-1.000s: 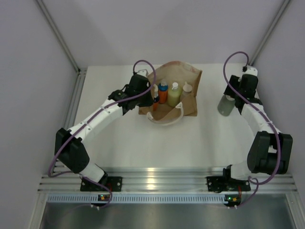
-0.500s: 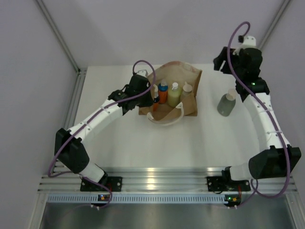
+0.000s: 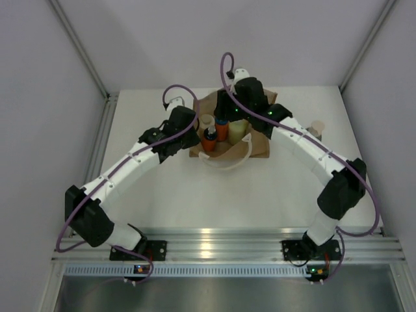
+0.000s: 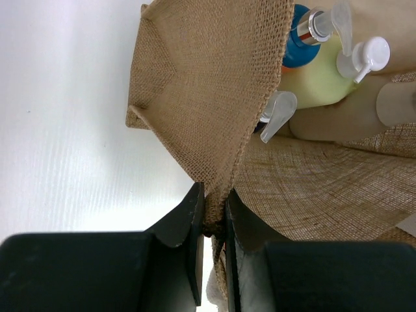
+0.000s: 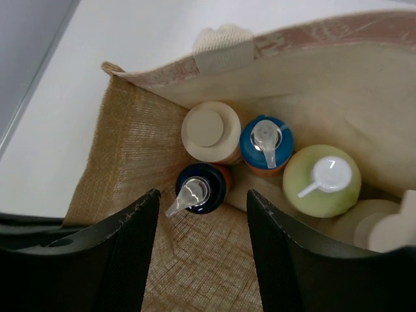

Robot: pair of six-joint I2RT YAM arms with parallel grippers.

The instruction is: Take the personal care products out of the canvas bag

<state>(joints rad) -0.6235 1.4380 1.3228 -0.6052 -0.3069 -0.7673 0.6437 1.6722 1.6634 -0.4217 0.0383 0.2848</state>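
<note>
The canvas bag [image 3: 260, 142] stands at the table's middle back, its white handle [image 3: 227, 162] hanging forward. My left gripper [image 4: 214, 211] is shut on the bag's left rim [image 4: 214, 97], holding it apart. My right gripper [image 5: 201, 195] hovers open above the bag's mouth, nothing between its fingers. Straight below it stands an orange bottle with a dark cap [image 5: 198, 187]. Around that are a cream bottle [image 5: 209, 130], a blue-capped orange bottle [image 5: 266, 144], a yellow-green bottle [image 5: 322, 180] and a tan bottle [image 5: 377, 227]. A grey-green bottle [image 3: 316, 128] stands on the table to the right, mostly hidden by the right arm.
Grey walls close in on the table's left, back and right. The right arm [image 3: 305, 146] stretches from its base diagonally across the table's right half to the bag. An aluminium rail [image 3: 221, 244] runs along the near edge.
My right arm has moved away from the grey-green bottle at the right, risen, and swung left over the bag's mouth. The left gripper has kept its hold on the rim, shifting slightly.
</note>
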